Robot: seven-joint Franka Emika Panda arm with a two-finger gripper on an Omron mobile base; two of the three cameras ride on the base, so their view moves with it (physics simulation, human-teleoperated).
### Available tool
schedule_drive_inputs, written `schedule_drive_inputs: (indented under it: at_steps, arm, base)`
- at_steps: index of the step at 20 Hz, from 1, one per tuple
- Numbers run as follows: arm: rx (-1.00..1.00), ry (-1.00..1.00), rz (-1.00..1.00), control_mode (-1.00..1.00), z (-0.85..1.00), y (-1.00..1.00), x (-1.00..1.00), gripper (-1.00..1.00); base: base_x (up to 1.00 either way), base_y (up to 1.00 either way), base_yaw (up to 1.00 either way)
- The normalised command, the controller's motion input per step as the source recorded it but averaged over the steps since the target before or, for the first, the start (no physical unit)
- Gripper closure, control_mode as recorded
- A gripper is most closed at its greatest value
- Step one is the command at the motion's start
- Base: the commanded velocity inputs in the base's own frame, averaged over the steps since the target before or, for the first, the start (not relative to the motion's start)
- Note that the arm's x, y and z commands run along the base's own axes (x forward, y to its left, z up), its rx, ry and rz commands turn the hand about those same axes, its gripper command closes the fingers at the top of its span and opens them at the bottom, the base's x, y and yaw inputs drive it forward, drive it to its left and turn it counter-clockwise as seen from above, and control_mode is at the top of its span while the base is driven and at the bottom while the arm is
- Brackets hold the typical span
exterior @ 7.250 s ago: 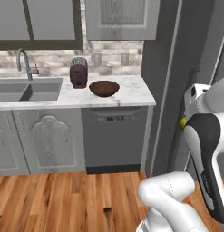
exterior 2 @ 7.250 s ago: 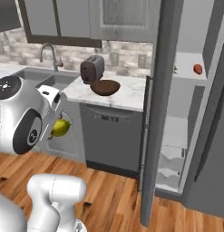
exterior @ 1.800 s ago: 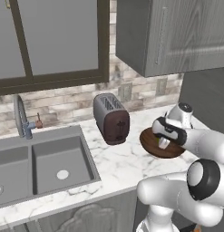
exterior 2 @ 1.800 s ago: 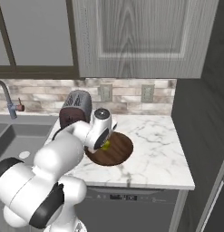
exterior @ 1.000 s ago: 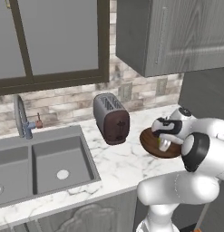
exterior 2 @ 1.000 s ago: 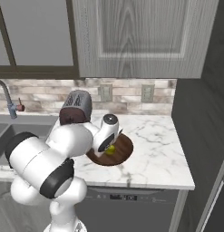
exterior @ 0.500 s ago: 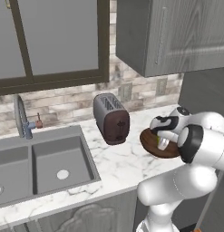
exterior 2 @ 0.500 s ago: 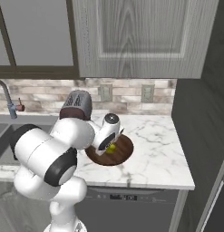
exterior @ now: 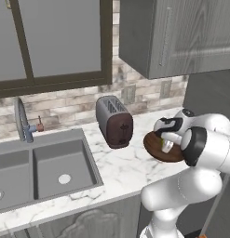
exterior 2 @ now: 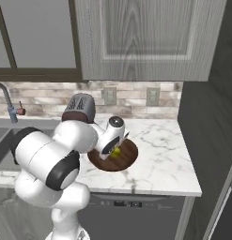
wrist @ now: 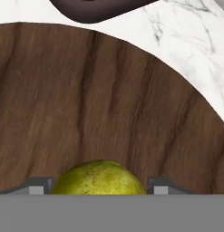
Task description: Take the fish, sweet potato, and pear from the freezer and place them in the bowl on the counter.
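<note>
The counter [exterior 2: 159, 140] is lying bare right of the bowl [exterior 2: 127, 158]; the gripper [exterior 2: 113, 151] is hovering inside it, jaws apart around the pear [wrist: 99, 177].

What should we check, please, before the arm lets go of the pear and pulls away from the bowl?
1. Pear over the bowl, not the counter: ok.
2. Pear resting on the bowl's floor, not hanging above it: cannot tell.
3. Pincer jaws clear of the pear: cannot tell; the fingertips flank it closely in the hand view.
4. Toaster apart from the bowl, out of the way of a lift: ok.
5. Fish and sweet potato in the bowl: not ok; the wood in sight holds the pear alone.
</note>
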Motion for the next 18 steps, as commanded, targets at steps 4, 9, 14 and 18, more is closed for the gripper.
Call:
schedule_drive_inputs:
  at_steps: [4,9,14,18]
  arm:
    - [0.00,-0.11,0.00,-1.00,0.05,0.00,-0.26,-1.00]
    - [0.00,-0.08,0.00,-1.00,0.20,0.00,-0.16,-1.00]
    - [0.00,-0.07,-0.01,-1.00,0.15,0.00,-0.02,-1.00]
    - [0.00,-0.08,-0.01,-1.00,0.29,0.00,-0.01,-1.00]
  base:
    - [0.00,0.00,0.00]
    - [0.00,0.00,0.00]
    - [0.00,0.00,0.00]
    - [0.00,0.00,0.00]
